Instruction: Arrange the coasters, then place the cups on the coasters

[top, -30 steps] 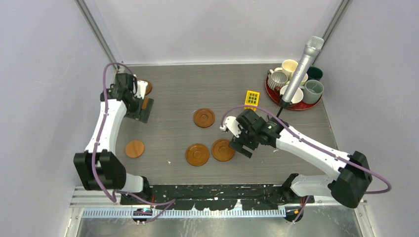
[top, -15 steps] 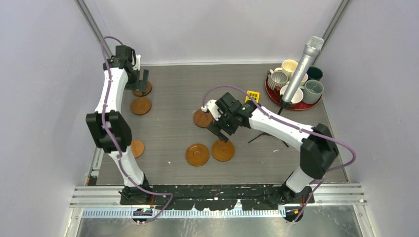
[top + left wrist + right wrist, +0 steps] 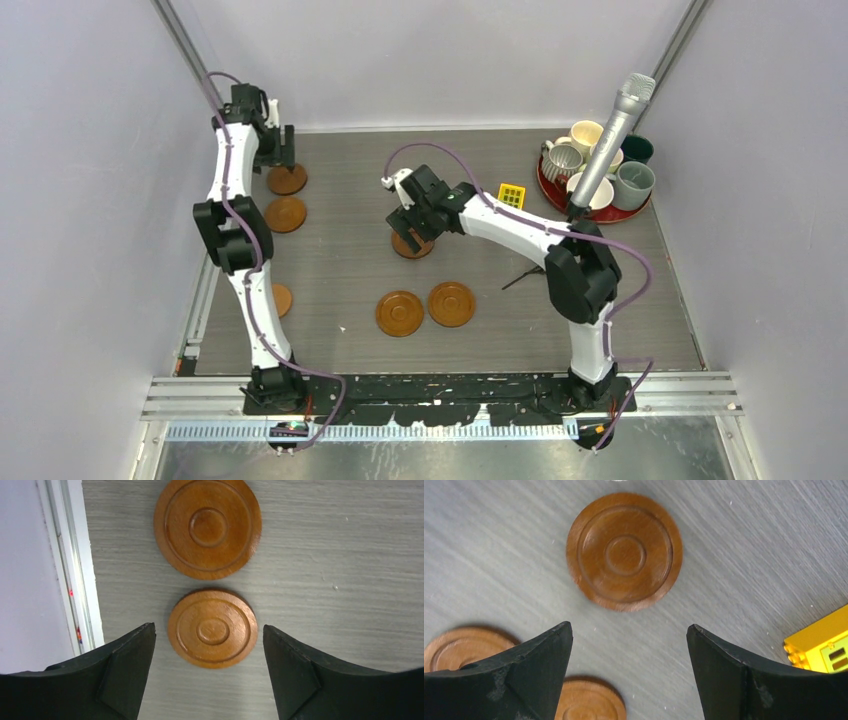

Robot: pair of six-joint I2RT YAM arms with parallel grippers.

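Observation:
Several brown wooden coasters lie on the grey table. Two sit at the far left [image 3: 287, 181] [image 3: 285, 213], and my open left gripper [image 3: 277, 152] hovers over them. In the left wrist view, one coaster [image 3: 212, 628] lies below and between the fingertips of that gripper [image 3: 207, 628], and the other coaster [image 3: 207, 527] is just beyond. My right gripper [image 3: 410, 215] is open above the centre coaster [image 3: 414, 246]. In the right wrist view, that coaster [image 3: 624, 550] lies ahead of the empty gripper [image 3: 629, 626]. The cups [image 3: 563, 160] stand together on a red tray [image 3: 600, 216] at the far right.
Two more coasters [image 3: 399, 313] [image 3: 451, 304] lie side by side near the middle front, and another [image 3: 281, 298] peeks from behind the left arm. A yellow block [image 3: 511, 195] sits near the right arm. A microphone [image 3: 610, 135] on a stand leans over the tray. The left table rail [image 3: 70, 565] runs close beside the left gripper.
The left gripper moved farther back. The right gripper moved from the front coasters up to the centre coaster.

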